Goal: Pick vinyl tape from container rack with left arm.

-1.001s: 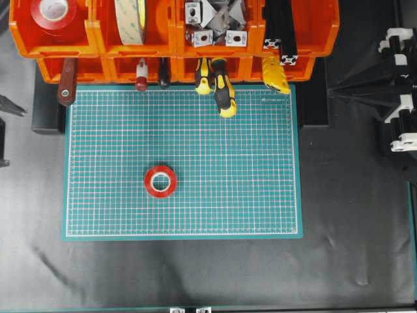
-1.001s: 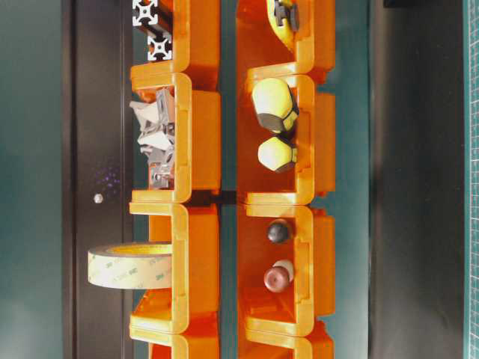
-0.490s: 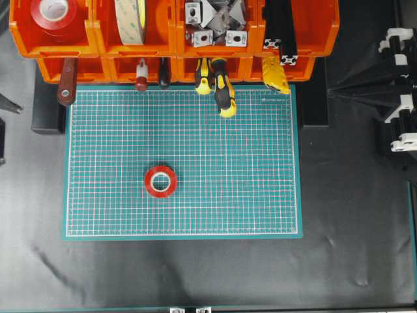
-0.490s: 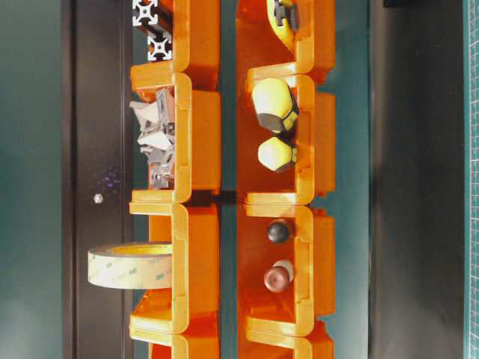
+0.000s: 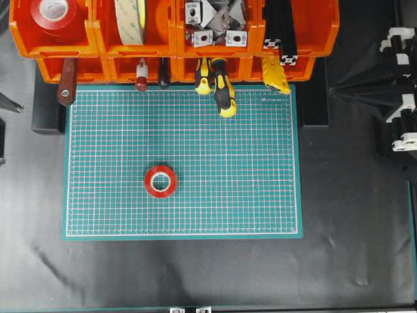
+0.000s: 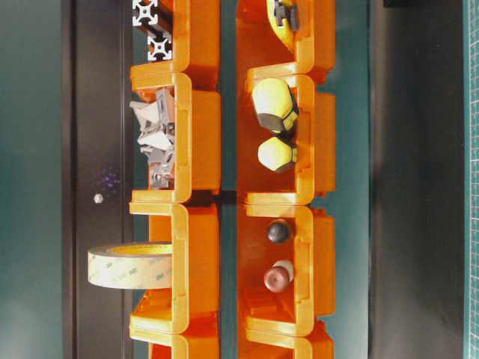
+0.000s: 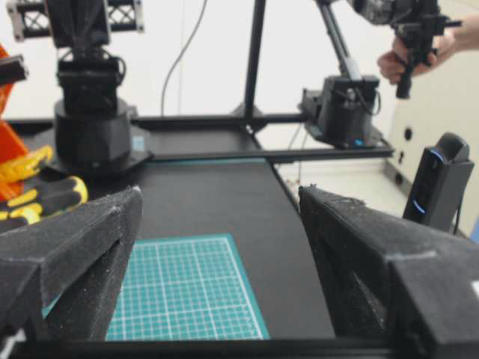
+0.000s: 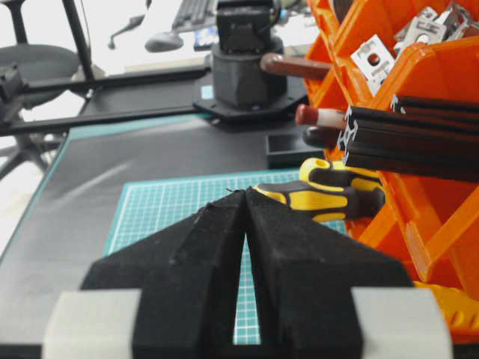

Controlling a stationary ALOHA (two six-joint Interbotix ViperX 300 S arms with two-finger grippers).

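Vinyl tape appears twice in the overhead view: one red roll [image 5: 160,180] lies flat on the green cutting mat [image 5: 260,195], well apart from the rack, and a second red roll [image 5: 55,14] sits in the top-left bin of the orange container rack [image 5: 98,39], just beside the bin holding the larger cream tape roll [image 5: 130,19]. Judged against the task, the roll on the mat looks like the one already lifted out and set down, so the work seems to be at or past its last step; if instead the roll in the bin is the target, the reach has not yet begun, and the next move would call for bringing the left gripper [image 7: 217,247] up over that corner bin and down around the roll without catching the bin wall. That gripper's jaws stand wide apart and hold nothing, with only mat and black table visible between them, and it shows at most as a dark sliver at the overhead view's left edge. The right gripper [image 8: 245,224] has its jaws pressed together on nothing and sits parked near the rack's right end. Black cloth [image 5: 352,248] covers the table around the mat, wrinkled at the front. Screwdrivers [image 5: 221,88] hang out of the lower bins. Beyond the table stand tripod legs, and a person's hand [image 7: 408,56] holds a device.
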